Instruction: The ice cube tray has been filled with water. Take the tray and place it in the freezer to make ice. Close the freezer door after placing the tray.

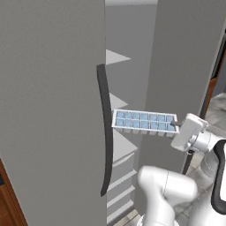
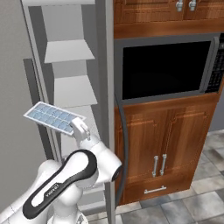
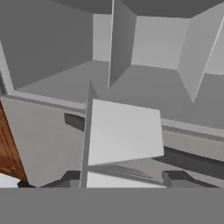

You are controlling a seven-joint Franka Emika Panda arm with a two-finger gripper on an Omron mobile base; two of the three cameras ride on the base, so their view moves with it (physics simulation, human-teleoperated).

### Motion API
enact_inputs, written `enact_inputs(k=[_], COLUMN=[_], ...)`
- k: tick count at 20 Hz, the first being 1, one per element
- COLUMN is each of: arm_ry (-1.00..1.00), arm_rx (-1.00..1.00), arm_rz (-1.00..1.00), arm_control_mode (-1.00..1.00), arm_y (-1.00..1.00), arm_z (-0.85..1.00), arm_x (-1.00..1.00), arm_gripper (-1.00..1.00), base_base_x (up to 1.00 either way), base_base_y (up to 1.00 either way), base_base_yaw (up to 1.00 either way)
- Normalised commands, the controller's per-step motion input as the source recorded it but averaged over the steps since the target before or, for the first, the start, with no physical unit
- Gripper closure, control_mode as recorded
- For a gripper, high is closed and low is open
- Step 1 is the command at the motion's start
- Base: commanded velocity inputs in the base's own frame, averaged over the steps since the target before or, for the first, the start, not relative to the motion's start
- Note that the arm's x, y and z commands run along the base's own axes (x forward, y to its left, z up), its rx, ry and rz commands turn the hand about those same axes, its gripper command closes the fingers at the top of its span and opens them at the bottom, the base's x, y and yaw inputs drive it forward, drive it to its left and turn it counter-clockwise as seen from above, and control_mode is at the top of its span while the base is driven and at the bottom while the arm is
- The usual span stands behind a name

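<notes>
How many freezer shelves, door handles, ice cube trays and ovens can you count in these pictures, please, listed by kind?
Ice cube tray, held level in the gripper before the open freezer: 1
Long dark fridge door handles: 2
White freezer shelves in the right base view: 2 clear; others are hidden behind the tray and arm
Black wall oven: 1
Total: 6

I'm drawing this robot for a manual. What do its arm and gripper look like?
The arm is glossy white with rounded, bulbous links and a long dark grey band running along one link, carrying small lettering too small to read. The wrist is a silvery cylinder. The gripper has a boxy white body and small dark fingertips.
</notes>
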Motion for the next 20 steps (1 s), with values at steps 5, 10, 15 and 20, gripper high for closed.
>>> enact_inputs(k=[5, 10, 15, 20], arm_ry=[-0.07, 0.00, 0.00, 0.00], arm_rx=[-0.05, 0.00, 0.00, 0.00], arm_rz=[-0.10, -0.12, -0.25, -0.32], arm_control_mode=[-1.00, -1.00, -1.00, -1.00], arm_y=[0.00, 0.00, 0.00, 0.03], arm_z=[0.32, 0.38, 0.34, 0.21], arm_x=[-0.79, -0.79, -0.42, -0.25], arm_gripper=[1.00, 1.00, 1.00, 1.00], base_base_x=[0.00, 0.00, 0.00, 0.00], base_base_y=[0.00, 0.00, 0.00, 0.00], base_base_yaw=[0.00, 0.00, 0.00, 0.00])
